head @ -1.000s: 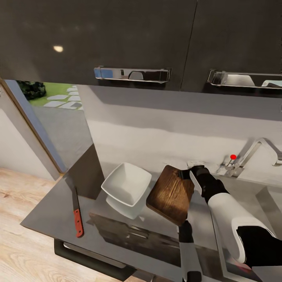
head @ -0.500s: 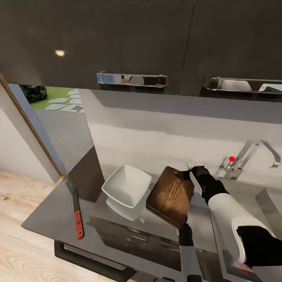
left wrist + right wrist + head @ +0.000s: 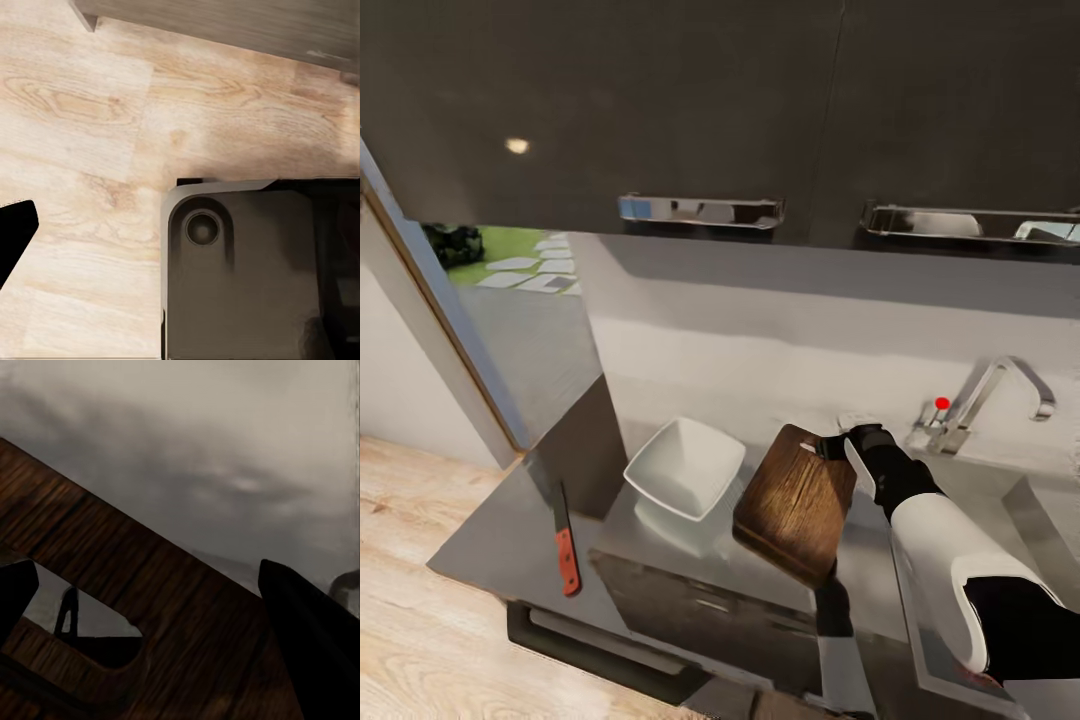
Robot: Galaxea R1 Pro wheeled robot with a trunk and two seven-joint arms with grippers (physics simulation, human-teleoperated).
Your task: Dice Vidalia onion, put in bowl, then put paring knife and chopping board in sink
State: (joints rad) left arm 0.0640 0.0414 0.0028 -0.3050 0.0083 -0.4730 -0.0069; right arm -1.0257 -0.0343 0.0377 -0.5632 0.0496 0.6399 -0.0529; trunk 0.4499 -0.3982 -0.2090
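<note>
Dark-stained wood marks the chopping board (image 3: 796,500), lifted clear of the surface (image 3: 510,545) and tilted, with the right hand (image 3: 838,442) clenched on its far end by the handle cut-out; the right wrist view shows the board (image 3: 172,607) running between the two black fingers (image 3: 311,637). It hangs just beside the white bowl (image 3: 684,468), which stands near the back of the surface, and the sink (image 3: 1040,520) lies off to the right under the chrome tap (image 3: 985,395). Red-handled, the paring knife (image 3: 565,548) lies flat near the surface's left front edge, well apart from the board. No onion can be made out, and the bowl looks bare, though small pieces would be hard to tell.

Judging by this, the step in hand is shifting the board along the countertop before dicing. The next move calls for carrying it rightward along the counter, setting it down beside the sink, then opening the grip. The knife remains to be fetched. Whether the left hand is open or closed I cannot tell.
</note>
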